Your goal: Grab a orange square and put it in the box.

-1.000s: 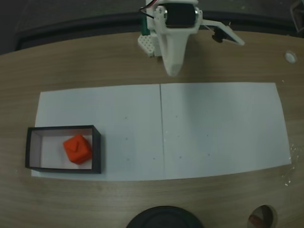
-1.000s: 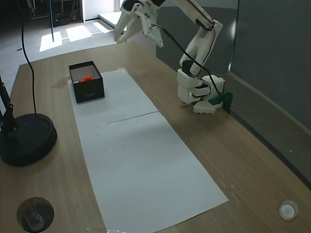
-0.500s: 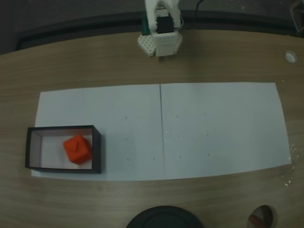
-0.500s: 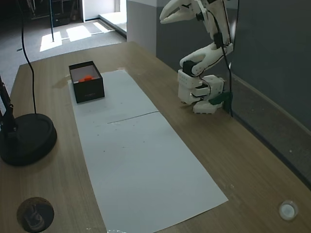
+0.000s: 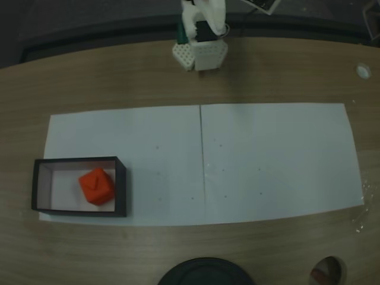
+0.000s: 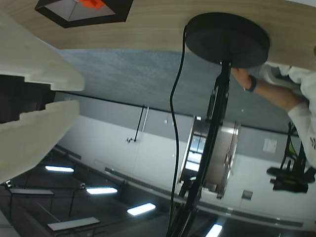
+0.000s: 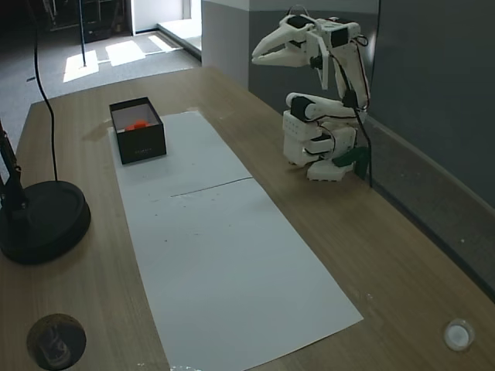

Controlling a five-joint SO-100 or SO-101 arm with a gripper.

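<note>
A: From above, where does the orange square (image 5: 97, 186) lie?

B: Inside the box (image 5: 79, 161), a little toward the box's 3 o'clock side, resting on the pale floor. The box sits at the 8 o'clock corner of the white paper (image 5: 267, 160). The arm's base (image 5: 199, 53) is at 12 o'clock on the table (image 5: 119, 77), so the square lies toward 7 o'clock from it, well apart

A: And the wrist view?

B: The gripper (image 6: 74, 96) comes in from 9 o'clock, its two white jaws shut, nothing held. The box shows at 11 o'clock with a sliver of orange in it. A black lamp base (image 6: 228, 38) is at 1 o'clock

A: The side view?

B: The gripper (image 7: 257, 56) is folded high over the base, closed, pointing toward 9 o'clock. The box is at 8 o'clock from it, far off. I judge the task done
</note>
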